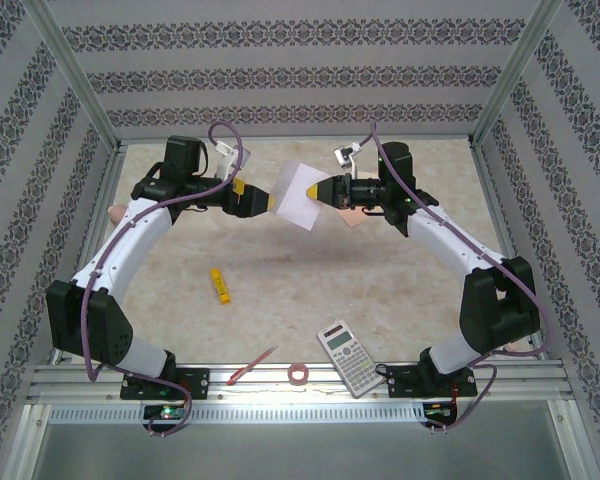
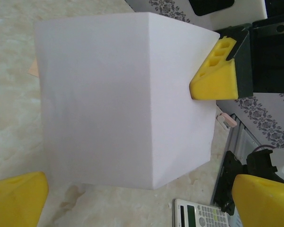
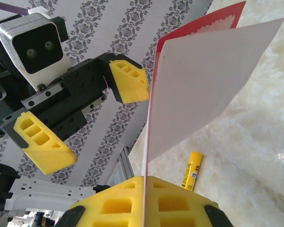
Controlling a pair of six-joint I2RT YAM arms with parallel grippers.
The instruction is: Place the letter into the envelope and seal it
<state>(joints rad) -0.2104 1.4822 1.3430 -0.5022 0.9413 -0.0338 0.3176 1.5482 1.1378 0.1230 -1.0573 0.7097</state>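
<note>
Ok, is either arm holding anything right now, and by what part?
The right gripper, fingers shut, pinches the folded letter by one edge. The left gripper is open, holding nothing.

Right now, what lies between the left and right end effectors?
The thin white-backed, red-bordered paper letter, held by the shut right end effector; the open left end effector faces it. The top view shows this.

This is a robotics lab test cell dressed up to look domestic. Bare aluminium frame posts (image 1: 75, 75) hold flat panels of striped floral wallpaper (image 1: 280, 70) around a marble-patterned table (image 1: 310, 290). The left arm (image 1: 130, 235) and right arm (image 1: 450, 240), white and black, are bolted to a slotted aluminium rail (image 1: 80, 385) at its near edge. Purple cables (image 1: 547, 310) loop along them. A small camera (image 3: 35, 45) sits above the left hand (image 3: 108, 128).
</note>
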